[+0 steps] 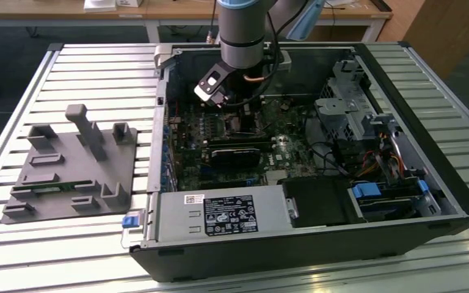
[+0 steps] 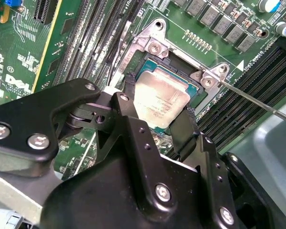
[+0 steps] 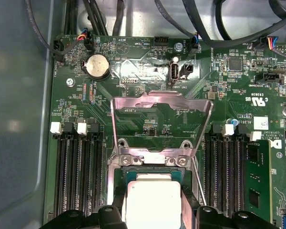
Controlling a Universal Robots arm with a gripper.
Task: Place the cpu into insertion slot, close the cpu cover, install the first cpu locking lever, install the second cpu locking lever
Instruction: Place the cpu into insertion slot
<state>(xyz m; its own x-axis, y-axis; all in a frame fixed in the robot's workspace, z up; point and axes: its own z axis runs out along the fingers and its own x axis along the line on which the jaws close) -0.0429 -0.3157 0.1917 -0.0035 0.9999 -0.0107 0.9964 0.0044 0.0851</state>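
My gripper [image 2: 159, 101] hangs low over the insertion slot [image 2: 148, 63] on the green motherboard inside the open computer case. The cpu [image 2: 157, 106], a pale silver square, lies in the slot's opening with one black finger [image 2: 128, 90] against one edge and the other against the opposite edge, so the gripper looks shut on it. The cpu [image 3: 152, 202] is flanked the same way in the first wrist view. The cpu cover [image 3: 162, 101] stands swung up and open behind the slot. A thin wire locking lever [image 2: 257, 102] sticks out beside the slot, unlatched. In the exterior view the gripper [image 1: 236, 115] is inside the case.
Memory slots [image 3: 76, 176] run along both sides of the socket. A black cooler block [image 1: 236, 155], cables and a drive cage [image 1: 349, 104] crowd the case. A grey fixture [image 1: 71, 165] lies on the slatted table at the exterior view's left.
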